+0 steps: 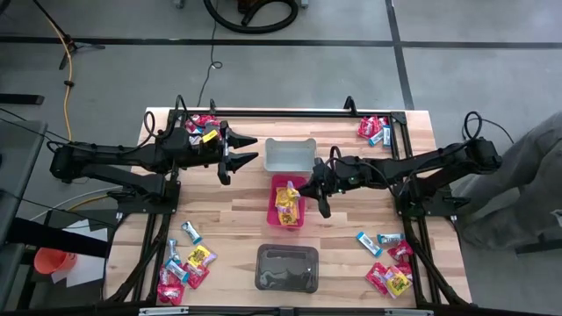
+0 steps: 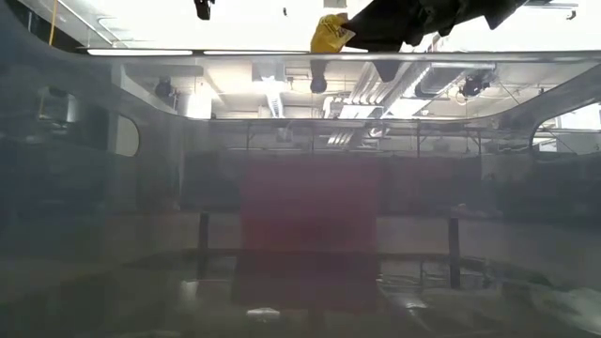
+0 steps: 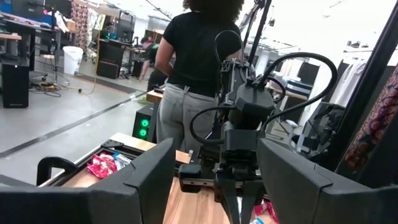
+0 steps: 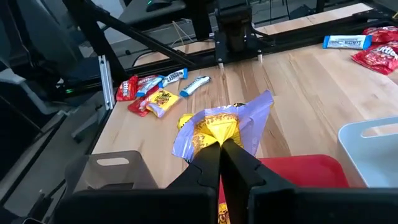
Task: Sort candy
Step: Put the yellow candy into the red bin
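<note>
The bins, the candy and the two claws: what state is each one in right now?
Right gripper: shut on a yellow candy packet, above the pink bin.
Left gripper: open, empty, raised over the table.
Pink bin: holds yellow packets.
Grey bin: looks empty.
Dark bin: contents unclear.
Loose candy piles: lying unsorted near the table corners.

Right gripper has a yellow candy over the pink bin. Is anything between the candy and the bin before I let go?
Nothing visible. The right gripper is shut on the yellow candy, held above the pink bin. The bin is open-topped, with yellow candy already inside. The left gripper hangs open away from it, near the grey bin.
</note>
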